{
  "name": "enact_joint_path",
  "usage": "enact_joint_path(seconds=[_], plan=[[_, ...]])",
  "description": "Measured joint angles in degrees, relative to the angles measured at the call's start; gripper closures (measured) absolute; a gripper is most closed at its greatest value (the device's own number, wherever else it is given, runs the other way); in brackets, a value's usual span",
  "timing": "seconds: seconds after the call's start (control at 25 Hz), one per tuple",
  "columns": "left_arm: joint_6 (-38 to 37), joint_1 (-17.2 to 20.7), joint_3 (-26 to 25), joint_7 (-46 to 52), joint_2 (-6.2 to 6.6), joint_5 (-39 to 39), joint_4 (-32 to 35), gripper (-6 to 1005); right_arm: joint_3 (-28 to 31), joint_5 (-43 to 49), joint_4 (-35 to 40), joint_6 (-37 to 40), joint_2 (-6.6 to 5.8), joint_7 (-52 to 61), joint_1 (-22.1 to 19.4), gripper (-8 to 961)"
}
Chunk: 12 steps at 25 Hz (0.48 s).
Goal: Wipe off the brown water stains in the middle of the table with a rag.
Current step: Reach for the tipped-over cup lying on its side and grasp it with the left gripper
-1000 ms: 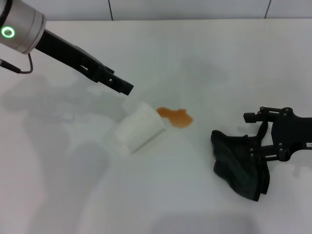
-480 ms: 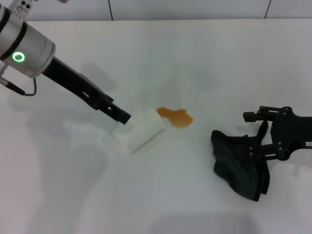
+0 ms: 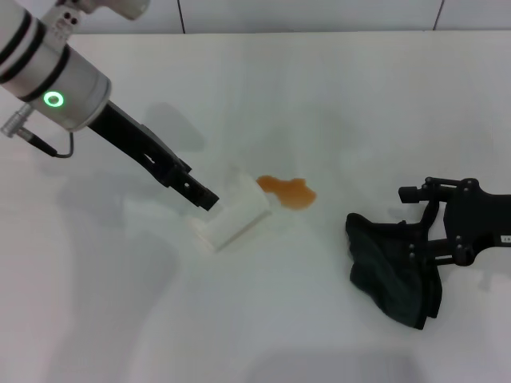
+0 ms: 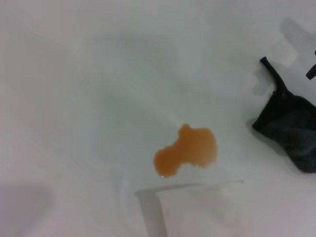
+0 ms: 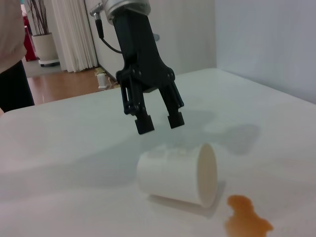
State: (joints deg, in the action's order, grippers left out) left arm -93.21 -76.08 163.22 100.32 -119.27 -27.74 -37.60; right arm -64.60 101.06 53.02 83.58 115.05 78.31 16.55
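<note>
The brown water stains [image 3: 287, 191] are one small orange-brown blotch in the middle of the white table [image 3: 335, 88]. They also show in the left wrist view [image 4: 188, 150] and the right wrist view [image 5: 247, 219]. The dark rag [image 3: 391, 270] lies crumpled on the table at the right, also visible in the left wrist view [image 4: 292, 129]. My right gripper [image 3: 409, 225] rests at the rag's right edge, jaws spread. My left gripper [image 3: 204, 198] is open just above the closed end of a white cup; the right wrist view [image 5: 160, 123] shows its two fingers apart and empty.
A white paper cup [image 3: 232, 211] lies on its side just left of the stain, its mouth toward the stain, seen too in the right wrist view [image 5: 180, 174]. The table's far edge meets a wall [image 3: 319, 14].
My left arm has come down and forward, bringing its gripper from above the table to just over the cup. The right arm, rag, cup and stain have not moved.
</note>
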Motion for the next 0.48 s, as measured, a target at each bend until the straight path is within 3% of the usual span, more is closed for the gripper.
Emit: enact_joint_path(seconds=[0.48], plan=[[6.04, 0.15, 0.00, 0.08, -0.02, -1.10, 6.10, 148, 0.00, 0.21, -0.47, 0.00, 0.00, 0.00, -0.10, 81]])
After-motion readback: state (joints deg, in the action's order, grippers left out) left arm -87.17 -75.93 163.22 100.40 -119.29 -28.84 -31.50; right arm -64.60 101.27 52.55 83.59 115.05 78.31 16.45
